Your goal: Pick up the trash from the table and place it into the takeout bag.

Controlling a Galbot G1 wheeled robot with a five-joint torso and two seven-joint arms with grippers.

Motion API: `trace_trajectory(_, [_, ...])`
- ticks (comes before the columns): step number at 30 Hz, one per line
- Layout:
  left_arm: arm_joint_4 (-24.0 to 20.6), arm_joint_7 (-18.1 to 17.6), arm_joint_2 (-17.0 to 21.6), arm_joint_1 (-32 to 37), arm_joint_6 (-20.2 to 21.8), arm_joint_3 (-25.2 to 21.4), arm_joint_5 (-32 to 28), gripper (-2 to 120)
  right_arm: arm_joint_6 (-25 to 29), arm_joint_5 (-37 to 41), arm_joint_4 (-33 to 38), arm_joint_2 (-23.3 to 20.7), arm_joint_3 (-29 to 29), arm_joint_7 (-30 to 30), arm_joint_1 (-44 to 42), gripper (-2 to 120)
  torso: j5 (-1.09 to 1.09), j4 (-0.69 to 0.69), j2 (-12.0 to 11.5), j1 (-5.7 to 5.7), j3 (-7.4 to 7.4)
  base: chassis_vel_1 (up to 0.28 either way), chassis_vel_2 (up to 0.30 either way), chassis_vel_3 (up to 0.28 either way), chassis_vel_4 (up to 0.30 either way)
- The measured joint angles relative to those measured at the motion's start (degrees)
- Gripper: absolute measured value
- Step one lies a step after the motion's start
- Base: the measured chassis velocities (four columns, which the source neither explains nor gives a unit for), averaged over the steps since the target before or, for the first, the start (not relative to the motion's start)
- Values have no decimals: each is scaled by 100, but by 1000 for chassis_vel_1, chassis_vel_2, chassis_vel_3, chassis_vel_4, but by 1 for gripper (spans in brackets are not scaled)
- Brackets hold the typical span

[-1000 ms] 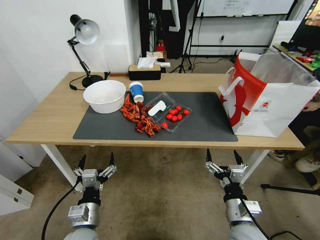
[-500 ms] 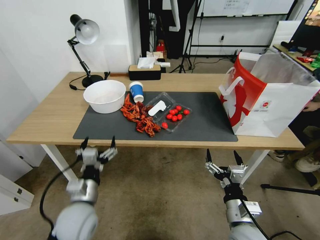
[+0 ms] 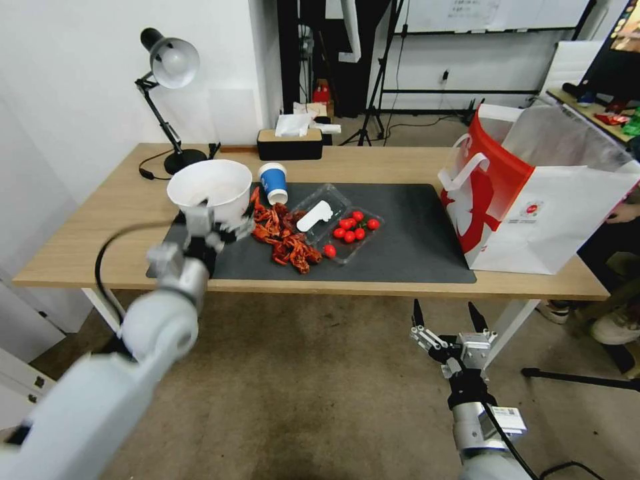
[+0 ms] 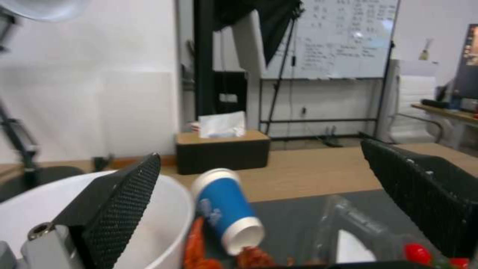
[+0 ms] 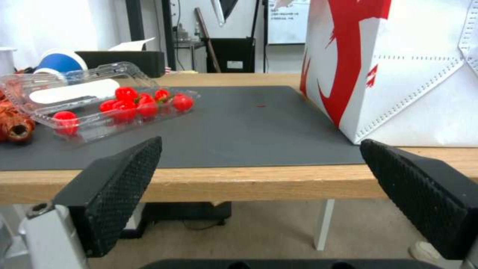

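Black ribbed fingers of the right tool (image 3: 448, 319) stand spread below the table's (image 3: 400, 288) front edge, over bare carpet. The left tool (image 3: 212, 223), fingers spread and pinching nothing, is raised over the near left part of the dark grey mat (image 3: 413, 247), against the near rim of the white bowl (image 3: 220, 183). Just right of the bowl lies a heap of red crayfish shells (image 3: 280, 233). A blue paper cup (image 3: 273, 182) lies tipped beside it, its base toward the shells. A clear plastic tray (image 3: 337, 223) holds red cherry tomatoes (image 3: 353, 227). Open mat runs from there to the takeout bag (image 3: 540, 213), standing upright on the table's right end, its mouth open.
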Motion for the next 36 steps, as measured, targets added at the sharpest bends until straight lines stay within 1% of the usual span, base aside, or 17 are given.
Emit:
trace_trajectory(2, [448, -128, -153, -756, 90, 702, -144, 100, -14, -14, -5, 24, 4, 5, 2, 100, -3, -1, -1, 0, 0, 0, 0, 0, 0])
trace_trajectory(3, [448, -128, -153, -756, 90, 702, -144, 100, -14, -14, -5, 24, 4, 5, 2, 100, -3, -1, -1, 0, 0, 0, 0, 0, 0])
trace_trajectory(4, [781, -274, -279, -1230, 188, 1093, -229, 100, -29, -21, -7, 34, 7, 8, 4, 100, -2, -3, -1, 0, 1, 0, 0, 0, 0])
trace_trajectory(6, [930, -368, -341, -1441, 250, 1254, -269, 100, -33, -25, -7, 39, 8, 9, 4, 100, 0, -2, -1, 0, 0, 0, 0, 0, 0])
trace_trajectory(8, [1529, -804, -615, -2127, 754, 1715, -293, 100, -46, -30, -7, 55, 19, 16, 7, 100, -1, -2, -1, 0, 1, 0, 0, 0, 0])
trace_trajectory(9, [1529, -804, -615, -2127, 754, 1715, -293, 100, -46, -30, -7, 55, 19, 16, 7, 100, -1, -2, -1, 0, 1, 0, 0, 0, 0])
trace_trajectory(11, [1942, -1145, -818, -2536, 1159, 1909, -378, 100, -47, -30, -6, 66, 46, 28, 8, 100, 0, -1, -1, 0, 0, 0, 0, 0, 0])
trace_trajectory(12, [1942, -1145, -818, -2536, 1159, 1909, -378, 100, -47, -30, -6, 66, 46, 28, 8, 100, 0, -1, -1, 0, 0, 0, 0, 0, 0])
trace_trajectory(14, [2267, -1319, -977, -2807, 1372, 2063, -535, 100, -48, -30, -12, 72, 68, 35, 3, 100, -2, 0, 0, -1, 0, 0, 0, 0, 0])
trace_trajectory(16, [2326, -1329, -1004, -2855, 1389, 2097, -572, 100, -48, -29, -20, 73, 70, 38, 4, 100, -2, 0, -1, -1, 0, 0, 0, 0, 0])
trace_trajectory(17, [2551, -1345, -1112, -3006, 1469, 2213, -807, 100, -48, -28, -47, 75, 71, 73, 22, 100, -1, 0, -1, -1, 0, 0, 0, 0, 0])
trace_trajectory(20, [2863, -1391, -1272, -3162, 1610, 2310, -1148, 100, -51, -20, -62, 74, 67, 95, 57, 100, 0, 0, 0, 0, 0, 0, 0, 0, 0])
trace_trajectory(22, [2995, -1413, -1337, -3209, 1643, 2332, -1233, 100, -53, -16, -66, 71, 62, 97, 68, 100, 0, 0, 0, -1, -1, 0, 0, 0, 0])
trace_trajectory(24, [3444, -1464, -1533, -3315, 1695, 2390, -1367, 100, -65, -2, -73, 50, 61, 102, 83, 100, -2, -1, 0, -1, 0, 0, 0, 0, 0])
trace_trajectory(25, [3444, -1464, -1533, -3315, 1695, 2390, -1367, 100, -65, -2, -73, 50, 61, 102, 83, 100, -2, -1, 0, -1, 0, 0, 0, 0, 0])
trace_trajectory(26, [3707, -1477, -1641, -3366, 1698, 2412, -1382, 100, -66, 6, -80, 30, 62, 103, 84, 100, -1, 0, 0, -1, 0, 0, 0, 0, 0])
trace_trajectory(36, [4459, -1571, -1968, -3522, 1741, 2426, -1597, 100, -66, 48, -89, -31, 89, 111, 73, 100, -1, 0, 1, -2, -1, 0, 0, 0, 0])
